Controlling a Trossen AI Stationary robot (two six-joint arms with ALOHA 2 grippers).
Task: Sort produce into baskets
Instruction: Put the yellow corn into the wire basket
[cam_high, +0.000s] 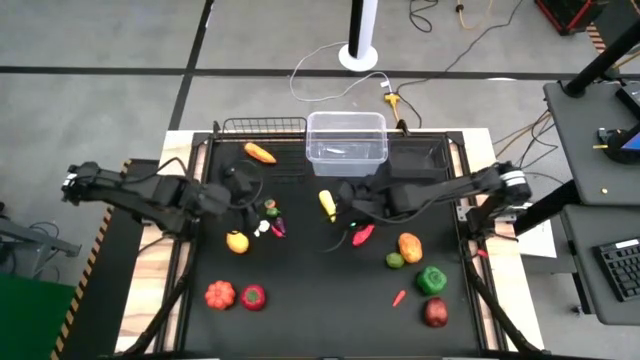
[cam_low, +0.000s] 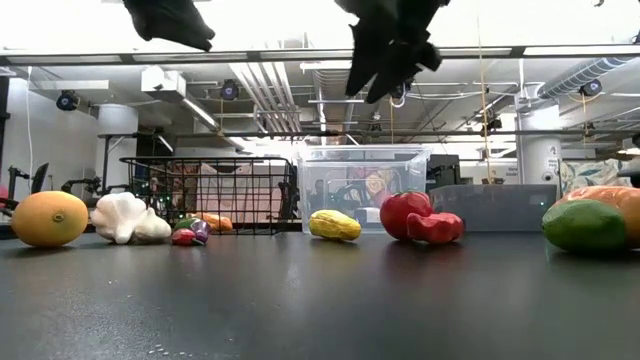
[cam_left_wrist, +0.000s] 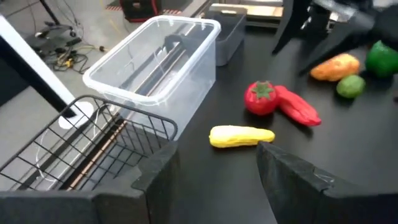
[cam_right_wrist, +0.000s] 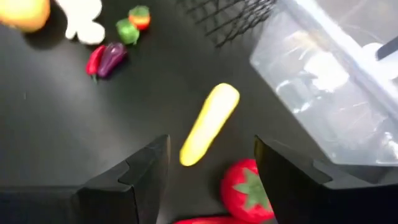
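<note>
Both grippers hang open and empty above the table. My left gripper (cam_high: 240, 182) (cam_left_wrist: 217, 180) is in front of the black wire basket (cam_high: 262, 128), which holds an orange carrot (cam_high: 260, 153). My right gripper (cam_high: 350, 197) (cam_right_wrist: 211, 177) hovers above the yellow corn (cam_right_wrist: 209, 123) and a red tomato (cam_right_wrist: 247, 190), in front of the clear bin (cam_high: 346, 140). The dark tray (cam_high: 430, 156) stands right of the bin. Loose produce lies on the black mat: garlic (cam_high: 262, 228), an orange fruit (cam_high: 237, 241), a pumpkin (cam_high: 220, 294), a green pepper (cam_high: 432, 279).
More produce is scattered at the near right: an orange piece (cam_high: 410, 246), a green lime (cam_high: 395, 261), a small red chilli (cam_high: 399, 297), a dark red apple (cam_high: 436, 312). Another tomato (cam_high: 254, 296) lies by the pumpkin. Small pieces (cam_right_wrist: 112, 56) sit beside the garlic.
</note>
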